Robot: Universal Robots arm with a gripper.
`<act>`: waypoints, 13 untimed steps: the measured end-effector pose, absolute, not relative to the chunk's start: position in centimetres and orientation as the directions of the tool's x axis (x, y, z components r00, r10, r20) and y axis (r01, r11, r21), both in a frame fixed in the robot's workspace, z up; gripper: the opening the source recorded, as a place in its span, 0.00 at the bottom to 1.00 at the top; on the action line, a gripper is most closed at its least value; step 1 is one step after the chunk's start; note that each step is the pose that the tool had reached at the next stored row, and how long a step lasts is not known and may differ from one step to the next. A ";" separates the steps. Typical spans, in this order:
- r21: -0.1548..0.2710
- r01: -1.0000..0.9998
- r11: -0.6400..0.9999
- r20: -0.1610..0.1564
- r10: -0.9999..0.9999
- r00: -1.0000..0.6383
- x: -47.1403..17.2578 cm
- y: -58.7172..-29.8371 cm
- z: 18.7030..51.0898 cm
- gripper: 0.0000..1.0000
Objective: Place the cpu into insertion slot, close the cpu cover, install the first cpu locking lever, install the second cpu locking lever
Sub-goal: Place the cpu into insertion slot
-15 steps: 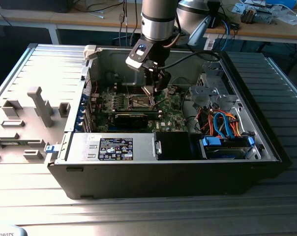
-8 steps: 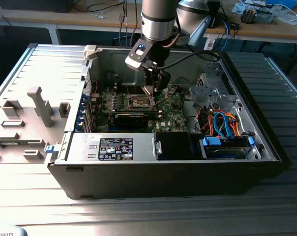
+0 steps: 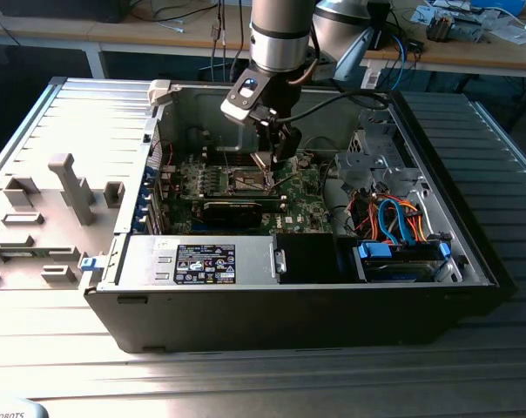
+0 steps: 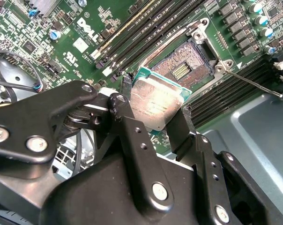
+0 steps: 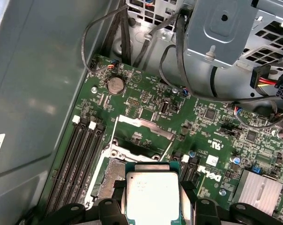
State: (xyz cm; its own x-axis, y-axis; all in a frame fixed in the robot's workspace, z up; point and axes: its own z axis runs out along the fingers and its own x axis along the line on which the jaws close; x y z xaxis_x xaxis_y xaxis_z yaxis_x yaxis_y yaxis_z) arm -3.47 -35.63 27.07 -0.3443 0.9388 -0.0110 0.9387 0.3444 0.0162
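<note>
In the first wrist view the cpu (image 5: 152,197) hides part of the insertion slot (image 5: 114,176)

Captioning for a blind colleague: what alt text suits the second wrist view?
A black two-fingered gripper grips a small, square silver-grey cpu by opposite edges, close to the empty, dark square, silver-rimmed insertion slot on a green circuit board.

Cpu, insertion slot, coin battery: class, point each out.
cpu (image 4: 155,105), second wrist view, centre of its metal face.
insertion slot (image 4: 182,70), second wrist view, its dark contact field.
coin battery (image 5: 115,86), first wrist view, centre of its top.
</note>
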 end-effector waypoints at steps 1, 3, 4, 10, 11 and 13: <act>0.016 0.939 0.343 -0.011 0.939 -0.343 -3.5 -35.6 27.1 0.54; 0.016 0.941 0.338 -0.011 0.941 -0.338 -3.5 -35.6 27.1 0.54; 0.016 0.942 0.336 -0.011 0.942 -0.336 -3.5 -35.6 27.1 0.54; 0.016 0.948 0.319 -0.011 0.948 -0.319 -3.5 -35.6 27.1 0.54; 0.016 0.948 0.317 -0.012 0.948 -0.317 -3.5 -35.6 27.1 0.54; 0.016 0.950 0.313 -0.012 0.950 -0.313 -3.5 -35.6 27.1 0.54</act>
State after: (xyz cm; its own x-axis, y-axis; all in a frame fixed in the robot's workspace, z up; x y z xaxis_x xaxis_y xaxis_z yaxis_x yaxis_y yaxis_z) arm -3.47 -35.63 27.07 -0.3131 0.9497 -0.0116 0.9495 0.3132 0.0160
